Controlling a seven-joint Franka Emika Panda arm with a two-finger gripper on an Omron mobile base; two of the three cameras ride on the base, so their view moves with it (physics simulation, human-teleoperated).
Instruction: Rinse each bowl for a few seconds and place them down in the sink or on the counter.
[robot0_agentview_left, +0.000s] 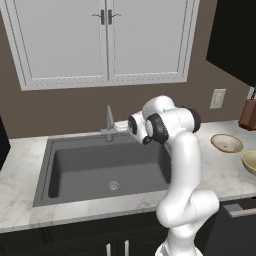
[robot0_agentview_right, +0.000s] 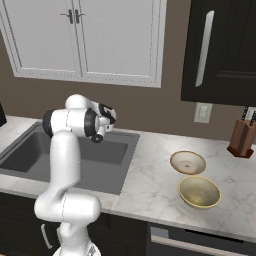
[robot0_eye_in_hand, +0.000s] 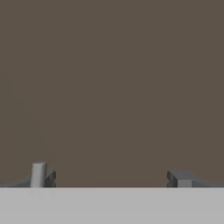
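Two bowls rest on the white marble counter (robot0_agentview_left: 220, 172) (robot0_agentview_right: 150, 172) right of the sink. The tan bowl (robot0_agentview_left: 226, 143) (robot0_agentview_right: 187, 162) with a pale inside is farther back, and the cream-yellow bowl (robot0_agentview_left: 250, 161) (robot0_agentview_right: 199, 192) is nearer the front edge. The dark grey sink (robot0_agentview_left: 50, 165) (robot0_agentview_right: 30, 150) has a round drain (robot0_agentview_left: 113, 186) and a slim faucet (robot0_agentview_left: 108, 122) at its back. My gripper (robot0_agentview_left: 121, 126) (robot0_agentview_right: 108, 116) (robot0_eye_in_hand: 111, 179) hovers over the sink's back right, beside the faucet and facing the brown wall. It is open, with nothing between its fingertips (robot0_eye_in_hand: 179, 179).
A knife block (robot0_agentview_left: 248, 114) (robot0_agentview_right: 242, 137) stands at the counter's far right, with a wall outlet (robot0_agentview_left: 217, 98) (robot0_agentview_right: 202, 113) near it. A white-framed window is above the sink. A pale grey stub (robot0_eye_in_hand: 38, 174) shows by my left fingertip.
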